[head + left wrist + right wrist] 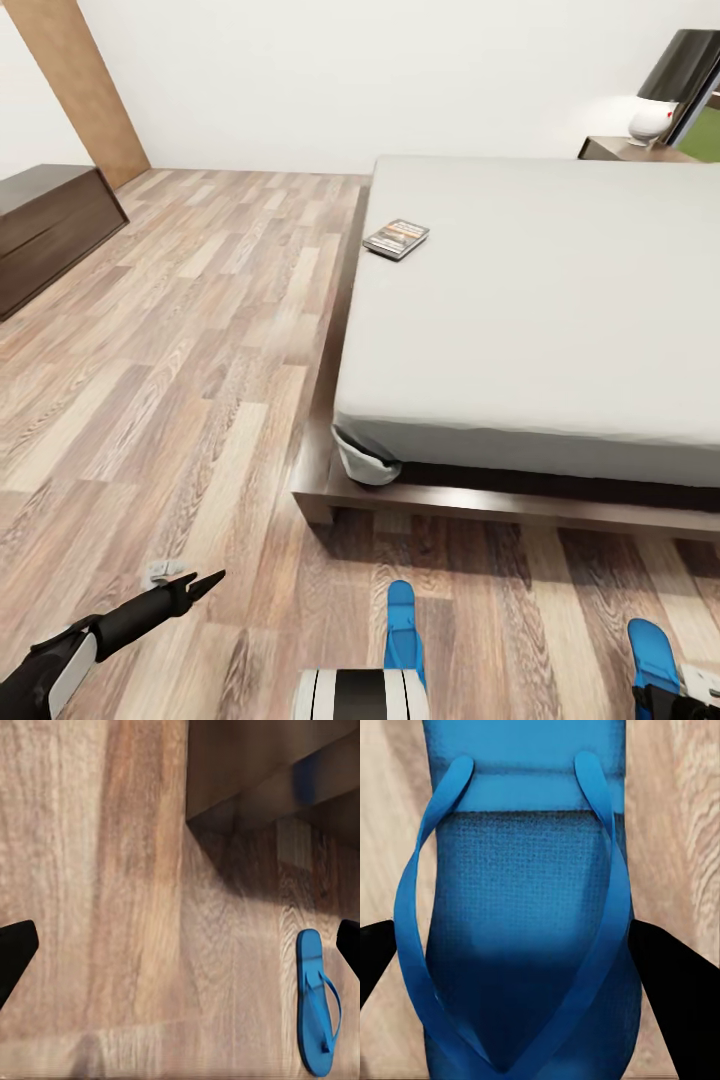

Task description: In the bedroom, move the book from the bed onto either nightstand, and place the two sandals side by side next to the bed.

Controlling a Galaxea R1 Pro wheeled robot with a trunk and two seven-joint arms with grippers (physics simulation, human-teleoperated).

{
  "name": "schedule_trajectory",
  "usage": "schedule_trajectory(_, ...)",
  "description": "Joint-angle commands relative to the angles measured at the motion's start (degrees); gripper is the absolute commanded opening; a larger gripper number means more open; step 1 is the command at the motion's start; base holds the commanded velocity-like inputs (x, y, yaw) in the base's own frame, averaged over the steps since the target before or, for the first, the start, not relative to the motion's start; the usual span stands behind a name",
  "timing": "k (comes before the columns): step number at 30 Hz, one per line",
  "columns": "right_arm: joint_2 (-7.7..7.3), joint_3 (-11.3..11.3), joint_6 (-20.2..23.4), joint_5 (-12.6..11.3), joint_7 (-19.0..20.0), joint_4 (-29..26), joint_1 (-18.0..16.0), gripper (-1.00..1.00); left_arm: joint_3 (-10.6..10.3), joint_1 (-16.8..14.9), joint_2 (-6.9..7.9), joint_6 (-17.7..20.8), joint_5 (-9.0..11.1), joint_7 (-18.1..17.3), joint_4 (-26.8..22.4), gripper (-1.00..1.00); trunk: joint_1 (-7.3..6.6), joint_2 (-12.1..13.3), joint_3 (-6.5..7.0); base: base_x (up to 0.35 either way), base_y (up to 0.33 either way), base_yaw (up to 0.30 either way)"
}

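The book (397, 238) lies flat near the left edge of the bed's pale grey mattress (540, 300). Two blue sandals lie on the floor in front of the bed's foot: one (403, 635) by the bed's front left corner, the other (654, 652) farther right. My right gripper (672, 700) hangs low over the right sandal (521, 915); it (521, 960) is open with a black finger on each side of the sole. My left gripper (200, 583) hovers open over bare floor, and its wrist view shows the left sandal (315, 1005) off to one side.
A nightstand (625, 148) with a lamp stands at the far right beside the bed's head. A long dark low bench (50, 225) lines the left wall. The dark bed frame's corner (320, 495) juts out near the sandals. Wood-plank floor (200, 350) stretches left of the bed.
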Motion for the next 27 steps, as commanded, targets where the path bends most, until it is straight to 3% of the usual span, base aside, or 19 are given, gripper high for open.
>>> schedule_trajectory(1, -0.01, -0.23, 0.31, -0.17, 0.2, -0.11, 0.01, -1.0, 0.05, -0.03, -0.16, 0.6, 0.44, -0.19, 0.04, 1.0, -0.01, -0.01, -0.04, 0.0, 0.283, 0.0)
schedule_trajectory(6, -0.01, -0.23, -4.77, 0.87, 0.19, -0.11, 0.01, -1.0, 0.05, -0.01, -0.77, 0.6, 0.41, -0.13, 0.04, 1.0, -0.01, -0.01, -0.04, 0.0, 0.283, 0.0)
schedule_trajectory(13, 0.08, 0.11, -7.8, 1.12, 0.19, -0.1, 0.01, -1.0, 0.05, -0.01, -0.83, 0.6, 0.38, -0.06, 0.04, 1.0, -0.01, -0.01, -0.04, 0.0, 0.283, 0.0)
schedule_trajectory(18, 1.8, 0.53, -10.91, 4.16, 0.12, -0.03, 0.01, -1.0, 0.05, -0.03, -0.83, 0.6, 0.35, -0.12, 0.04, 1.0, -0.01, -0.01, -0.04, 0.0, 0.253, 0.0)
schedule_trajectory(20, 1.94, 0.46, -10.97, 4.53, -1.43, 0.02, 0.01, -1.0, 0.05, -0.01, -0.83, 0.6, 0.35, -0.12, 0.04, 1.0, -0.01, -0.01, -0.04, 0.0, 0.202, 0.0)
schedule_trajectory(23, 2.0, 0.42, -10.96, 4.68, -8.32, 0.05, 0.01, -1.0, 0.05, -0.01, -0.83, 0.58, 0.35, -0.13, 0.04, 1.0, -0.01, -0.01, -0.04, 0.0, 0.123, 0.0)
schedule_trajectory(27, 2.01, 0.46, -11.01, 4.78, -11.07, 0.01, 0.01, -1.0, 0.05, -0.01, -0.83, 0.55, 0.35, -0.12, 0.04, 1.0, -0.01, -0.01, -0.04, 0.0, 0.027, 0.0)
